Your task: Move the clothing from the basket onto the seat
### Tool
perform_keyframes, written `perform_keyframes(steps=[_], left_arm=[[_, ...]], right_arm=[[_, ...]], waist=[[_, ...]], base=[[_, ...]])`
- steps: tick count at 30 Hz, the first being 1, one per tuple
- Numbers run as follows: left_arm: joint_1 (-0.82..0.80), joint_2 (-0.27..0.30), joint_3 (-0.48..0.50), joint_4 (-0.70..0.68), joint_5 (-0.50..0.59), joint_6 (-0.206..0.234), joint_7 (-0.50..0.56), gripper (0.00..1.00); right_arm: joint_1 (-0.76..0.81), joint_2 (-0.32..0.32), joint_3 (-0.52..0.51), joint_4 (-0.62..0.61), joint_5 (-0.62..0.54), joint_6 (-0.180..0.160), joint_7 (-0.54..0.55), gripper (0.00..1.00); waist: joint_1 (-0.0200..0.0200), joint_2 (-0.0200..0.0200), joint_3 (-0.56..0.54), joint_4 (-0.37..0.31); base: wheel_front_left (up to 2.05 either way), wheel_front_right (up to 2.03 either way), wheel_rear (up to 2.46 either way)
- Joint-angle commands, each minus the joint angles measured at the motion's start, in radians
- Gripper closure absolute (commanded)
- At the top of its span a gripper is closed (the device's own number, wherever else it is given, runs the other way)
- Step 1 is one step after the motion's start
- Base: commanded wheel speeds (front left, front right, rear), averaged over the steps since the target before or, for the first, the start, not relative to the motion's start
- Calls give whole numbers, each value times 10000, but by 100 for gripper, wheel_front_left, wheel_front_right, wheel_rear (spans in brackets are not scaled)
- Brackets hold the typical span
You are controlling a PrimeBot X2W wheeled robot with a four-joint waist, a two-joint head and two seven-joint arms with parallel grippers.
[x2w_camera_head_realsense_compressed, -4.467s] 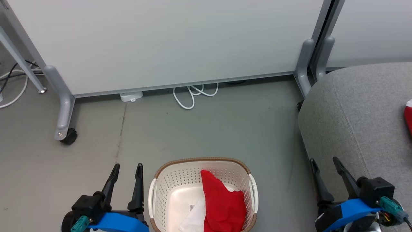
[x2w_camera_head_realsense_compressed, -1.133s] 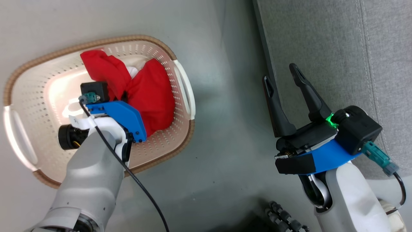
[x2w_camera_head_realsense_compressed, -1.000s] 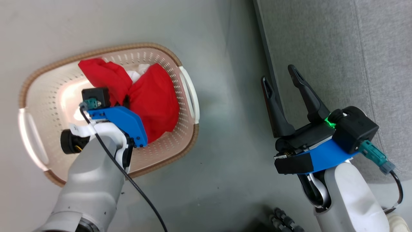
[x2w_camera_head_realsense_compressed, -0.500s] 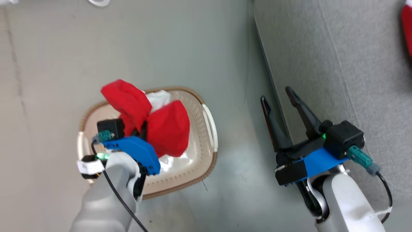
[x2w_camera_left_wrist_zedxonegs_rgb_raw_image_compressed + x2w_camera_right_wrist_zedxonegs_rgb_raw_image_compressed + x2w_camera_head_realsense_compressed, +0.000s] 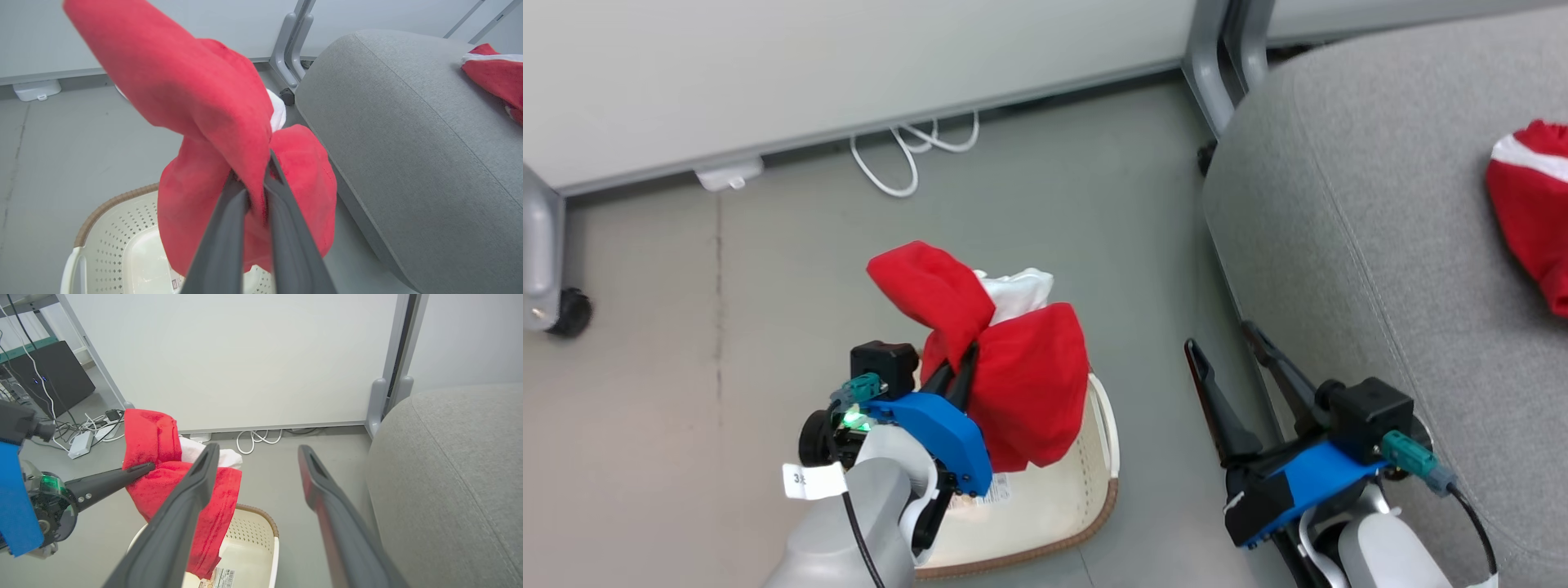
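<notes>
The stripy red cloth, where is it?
In the head view the stripy red cloth lies at the far right on the grey seat, apart from the red garment that the left tool holds above the basket.

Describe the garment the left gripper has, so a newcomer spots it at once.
Left of the grey seat a cream basket stands on the floor. Above it hangs a bunched red garment with white showing, pinched in the left gripper; the other red garment, white-striped, lies on the seat.
</notes>
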Motion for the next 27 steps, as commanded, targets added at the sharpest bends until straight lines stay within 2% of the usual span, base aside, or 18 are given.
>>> perform_keyframes(steps=[1, 12, 21, 27], left_arm=[[110, 0, -164, -200, -75, -55, -65, 100], [-647, 0, -1584, -1588, -322, -87, -94, 100], [-1514, 2, -2411, -2347, -588, -9, -72, 100], [-2103, -1, -2992, -2741, -1049, 199, 9, 100]], right_arm=[[245, -5, 0, 45, 6, 1, 67, 0], [1209, -5, -130, 7, -31, 1, 427, 0], [1590, -5, -118, -116, 89, 1, 575, 0], [1732, -5, -93, -159, 136, 1, 634, 0]], waist=[[3, -1, -741, 382], [3, -1, -1921, 917], [3, -1, -2345, 1133], [3, -1, -2512, 1291]], base=[[0, 0, 0], [0, 0, 0], [0, 0, 0], [0, 0, 0]])
